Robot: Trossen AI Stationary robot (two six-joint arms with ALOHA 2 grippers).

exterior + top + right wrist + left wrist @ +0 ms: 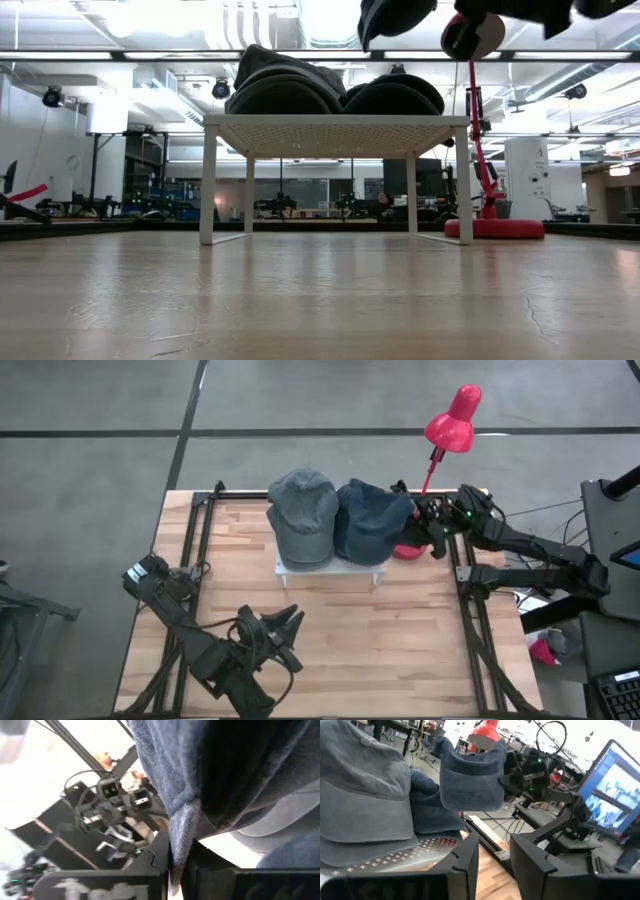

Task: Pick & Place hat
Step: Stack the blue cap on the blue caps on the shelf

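A white rack [330, 570] stands at the table's far middle. A grey cap [302, 510] rests on its left half and a blue hat [392, 97] on its right half. A second blue hat [470, 777] hangs in the air above the rack's right end [395, 15], with my right gripper [428, 525] shut on it. My left gripper [285, 628] is at the near left of the table, pointing toward the rack. Its fingers [495, 865] stand open with nothing between them. My right gripper pinches a hemmed edge of the blue hat [182, 832] between its two fingers. The fingers lie level and come from the table's right side. The hat is lifted clear of the rack and the hats on it, and its cloth hangs loose beside the fingers [470, 795].
A red desk lamp stands at the far right, its base [505, 228] on the table just right of the rack and its head [455, 418] above my right arm. Black frame rails [195, 530] run along both table sides. Bare wood [400, 640] lies in front of the rack.
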